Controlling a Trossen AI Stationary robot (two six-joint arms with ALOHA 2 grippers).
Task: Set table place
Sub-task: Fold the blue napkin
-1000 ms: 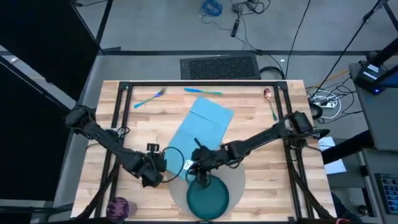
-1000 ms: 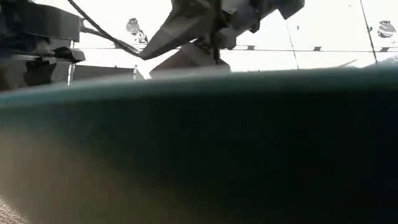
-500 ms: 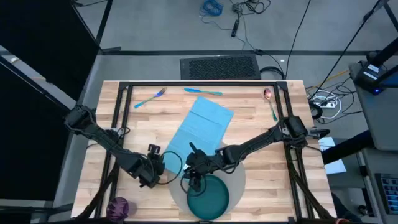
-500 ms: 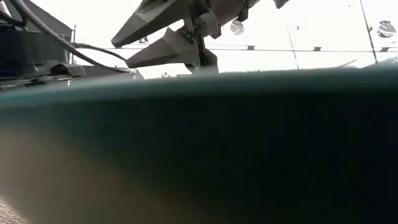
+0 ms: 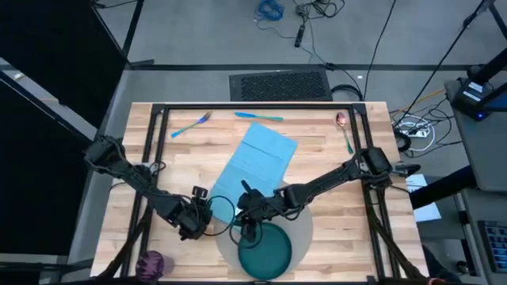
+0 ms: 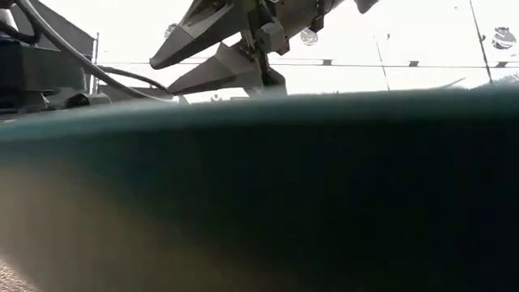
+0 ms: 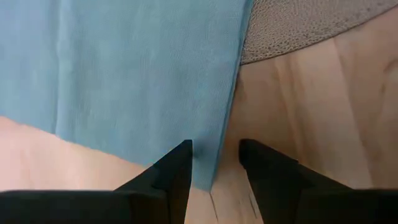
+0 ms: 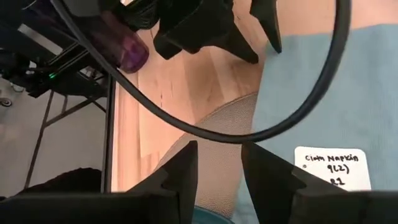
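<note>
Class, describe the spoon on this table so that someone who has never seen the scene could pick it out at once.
Start at the light wooden butcher-block table and go to its far right corner, just beyond the right arm's base. There lies the spoon with a pinkish bowl and a slim green handle. Its neighbours along that far edge, a blue-handled fork and a blue knife, lie further left.

This is a robotics lab or test workspace, not a home. The butcher-block tabletop [image 5: 317, 158] sits in a black metal frame [image 5: 253, 105] on a bare grey floor [image 5: 198, 39]. At 12 o'clock beyond it, loose cables [image 5: 305, 16] trail across the floor beside a dark grated mat [image 5: 280, 83]. At 3 o'clock, a power strip with plugs [image 5: 416, 133] and electronic gear [image 5: 479, 91] crowd the edge. A black partition [image 5: 47, 71] stands at 9 o'clock.
</note>
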